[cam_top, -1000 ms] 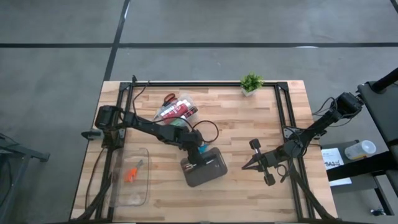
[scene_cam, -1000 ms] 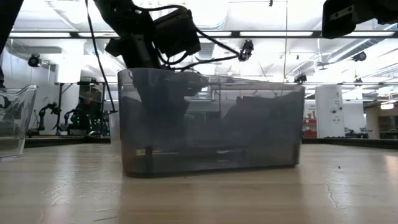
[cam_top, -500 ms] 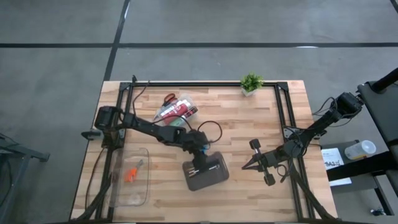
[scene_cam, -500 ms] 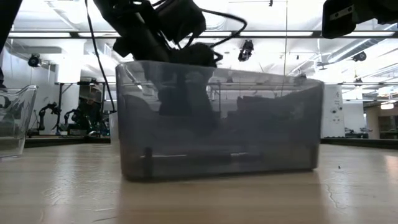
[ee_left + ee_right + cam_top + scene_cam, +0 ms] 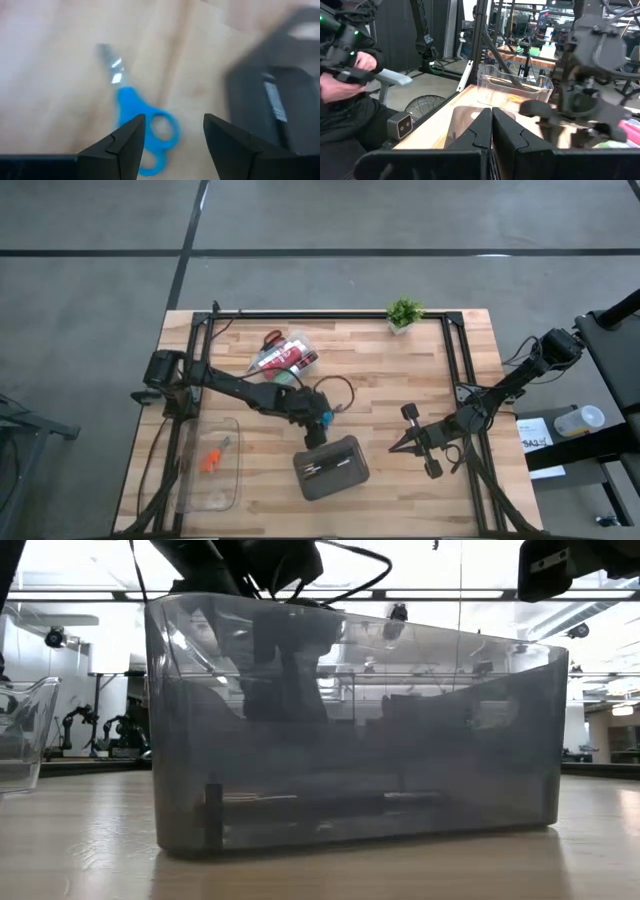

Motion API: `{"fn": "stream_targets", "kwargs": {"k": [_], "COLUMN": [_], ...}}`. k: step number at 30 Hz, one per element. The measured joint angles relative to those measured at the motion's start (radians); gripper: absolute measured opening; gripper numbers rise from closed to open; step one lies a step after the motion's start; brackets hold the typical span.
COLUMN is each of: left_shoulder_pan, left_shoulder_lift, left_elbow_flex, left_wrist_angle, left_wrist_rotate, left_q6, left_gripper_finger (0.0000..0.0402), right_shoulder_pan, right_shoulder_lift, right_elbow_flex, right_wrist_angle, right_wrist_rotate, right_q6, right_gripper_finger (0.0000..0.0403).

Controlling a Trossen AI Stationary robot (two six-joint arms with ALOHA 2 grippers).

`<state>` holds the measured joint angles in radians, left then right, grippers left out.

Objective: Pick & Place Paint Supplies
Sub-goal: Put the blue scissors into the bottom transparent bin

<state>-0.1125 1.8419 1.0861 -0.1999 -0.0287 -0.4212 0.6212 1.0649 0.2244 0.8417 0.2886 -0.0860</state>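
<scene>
Scissors with orange handles (image 5: 210, 459) lie at the lower left of the overhead frame, inside the clear tray (image 5: 234, 480), which looks like one sorted home for the paint supplies. Above and right of it, toward upper centre, a clear box (image 5: 285, 357) keeps the red paint tube (image 5: 276, 359) and red scissors (image 5: 271, 339) bunched together, apparently as the stock to draw from. Mid-frame, the left hand (image 5: 316, 434) hangs released, fingers (image 5: 131, 145) spread, just above the blue scissors (image 5: 146, 131) on the bare worktop (image 5: 400, 390); I'd judge it is lining up to take them. Just below sits the dark grey case (image 5: 331, 466), pale thin pieces, probably brushes, already in its bottom, likely the drop spot. Further right, the right hand (image 5: 395, 446) waits clenched and empty, parked clear of the work. A potted plant (image 5: 403, 312) stands at the top edge.
</scene>
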Motion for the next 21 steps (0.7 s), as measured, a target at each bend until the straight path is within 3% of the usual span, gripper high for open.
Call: {"fn": "stream_targets", "kwargs": {"k": [8,21], "left_shoulder_pan": [0.044,0.035], "left_shoulder_lift": [0.0,0.068], "left_elbow_flex": [0.0,-0.013], "left_wrist_angle": [-0.113,-0.119], "left_wrist_rotate": [-0.143,-0.189], "left_q6": [-0.103,-0.111], "left_gripper_finger": [0.0209,0.0209], "right_shoulder_pan": [-0.001,-0.001], "right_shoulder_lift": [0.0,0.0], "right_elbow_flex": [0.0,0.0], "right_wrist_angle": [0.0,0.0], "right_wrist_rotate": [0.0,0.0], "right_q6": [0.0,0.0], "right_gripper_finger": [0.0008,0.0008]}}
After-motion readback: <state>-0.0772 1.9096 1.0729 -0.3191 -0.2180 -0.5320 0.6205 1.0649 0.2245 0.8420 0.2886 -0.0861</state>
